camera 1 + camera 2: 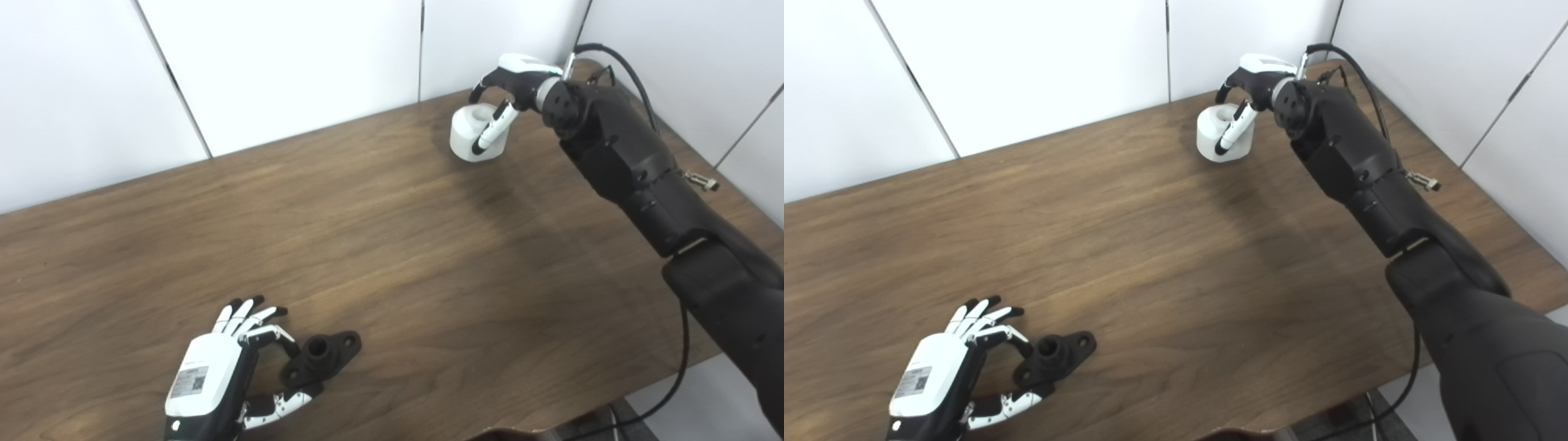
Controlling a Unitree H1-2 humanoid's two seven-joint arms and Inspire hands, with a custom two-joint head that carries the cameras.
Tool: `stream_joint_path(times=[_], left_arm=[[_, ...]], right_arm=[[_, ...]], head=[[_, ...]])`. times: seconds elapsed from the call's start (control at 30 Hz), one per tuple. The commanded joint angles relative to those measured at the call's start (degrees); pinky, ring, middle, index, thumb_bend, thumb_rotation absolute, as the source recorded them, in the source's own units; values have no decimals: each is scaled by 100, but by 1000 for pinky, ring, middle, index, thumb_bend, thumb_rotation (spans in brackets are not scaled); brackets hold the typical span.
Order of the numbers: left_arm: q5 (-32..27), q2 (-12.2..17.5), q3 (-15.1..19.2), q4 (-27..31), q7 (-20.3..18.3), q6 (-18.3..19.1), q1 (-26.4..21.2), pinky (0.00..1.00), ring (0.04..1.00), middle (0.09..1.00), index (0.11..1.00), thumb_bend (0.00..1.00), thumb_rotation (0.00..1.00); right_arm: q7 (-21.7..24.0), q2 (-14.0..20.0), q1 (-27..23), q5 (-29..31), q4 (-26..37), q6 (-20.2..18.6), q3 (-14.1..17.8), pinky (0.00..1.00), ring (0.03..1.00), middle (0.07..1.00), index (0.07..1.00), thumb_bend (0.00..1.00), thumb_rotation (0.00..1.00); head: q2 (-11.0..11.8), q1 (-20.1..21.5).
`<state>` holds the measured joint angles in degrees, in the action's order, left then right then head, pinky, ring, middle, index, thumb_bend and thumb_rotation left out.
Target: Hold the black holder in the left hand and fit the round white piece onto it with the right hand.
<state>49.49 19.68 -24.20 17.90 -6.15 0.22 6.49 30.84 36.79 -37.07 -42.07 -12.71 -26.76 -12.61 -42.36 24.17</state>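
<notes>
Pickup stage: left thumb and index finger close on black holder (321, 354) from both sides on the table (392, 245); right hand (514, 82) fingers curl around round white piece (468, 131). Next: secure both grasps, lift.

Dark wooden table (392, 245) before white wall panels (294, 61) with dark seams

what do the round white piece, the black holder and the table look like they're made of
Round white piece: smooth, matte, evenly white, likely moulded plastic, though the look leaves it open.
Black holder: dull black with a flat holed flange and a raised collar; plastic or coated metal, cannot tell which.
Table: brown with streaked grain and a soft sheen, so wood or a wood-look laminate.
</notes>
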Motion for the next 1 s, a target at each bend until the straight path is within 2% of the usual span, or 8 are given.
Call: stream_joint_path(times=[0.0, 0.8, 0.9, 0.97], left_arm=[[163, 161, -82, -175, -416, 90, 244, 990, 945, 836, 486, 521, 57], [125, 139, -61, -190, -359, 46, 233, 992, 945, 833, 485, 521, 57], [126, 135, -64, -179, -372, 56, 233, 989, 944, 833, 485, 521, 57], [130, 130, -65, -169, -389, 72, 233, 989, 945, 832, 486, 521, 57]], right_arm=[[-110, 153, -212, -52, 115, 3, 40, 970, 995, 927, 762, 840, 244], [-179, 169, -203, -5, 70, 29, -13, 978, 996, 921, 753, 834, 226], [-246, 166, -191, 48, 78, 62, 23, 973, 989, 912, 736, 823, 212], [-332, 158, -175, 115, 70, 120, 65, 962, 973, 885, 693, 809, 176]], head=[[0, 7], [-8, 14], [-11, -1], [-14, 0]])
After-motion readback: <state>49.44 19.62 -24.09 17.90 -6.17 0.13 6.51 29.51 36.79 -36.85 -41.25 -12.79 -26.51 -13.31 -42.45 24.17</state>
